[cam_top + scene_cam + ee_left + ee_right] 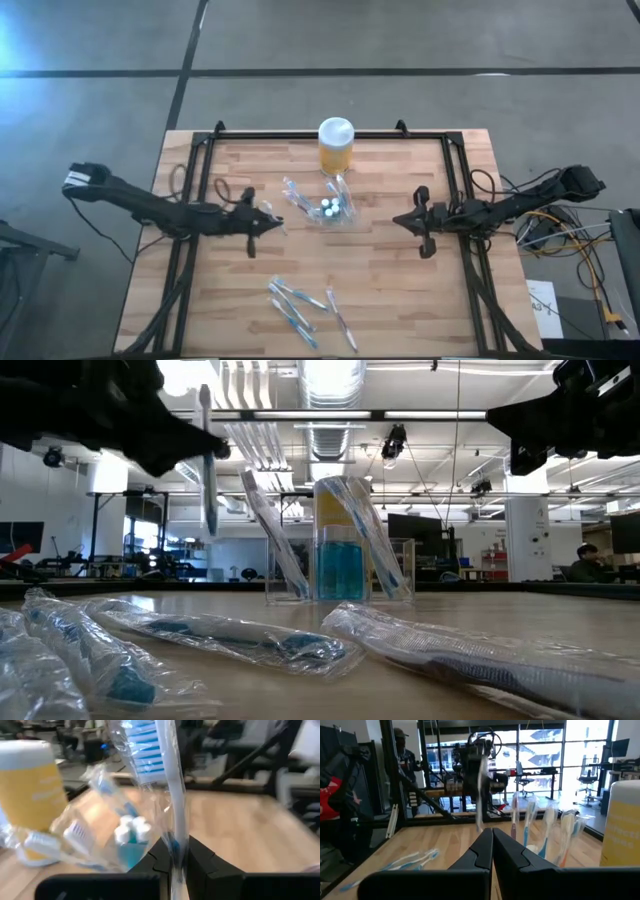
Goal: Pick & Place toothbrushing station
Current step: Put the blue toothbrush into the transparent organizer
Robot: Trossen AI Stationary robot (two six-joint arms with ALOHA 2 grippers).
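The toothbrushing station [331,210], a small clear holder, stands on the wooden table [420,300] in front of the yellow jar [336,146]. Several wrapped toothbrushes lean in it [340,565]. My left gripper [278,222] hovers just left of the station, shut on a white-and-blue toothbrush in a clear wrapper [150,755]. My right gripper [397,220] hangs shut and empty to the station's right, above the table [492,832]. My left gripper pinches the wrapped toothbrush's handle [175,837], below the head, between its two fingers [202,857]. The fingers reach in level from the table's left and lie across the handle. The toothbrush stands upright, bristle head up, lifted clear of the table [208,460].
Several more wrapped toothbrushes [300,308] lie loose near the table's front edge [230,635]. A black frame [200,150] runs around the table's sides and back. Bare wood lies between the station and the loose brushes.
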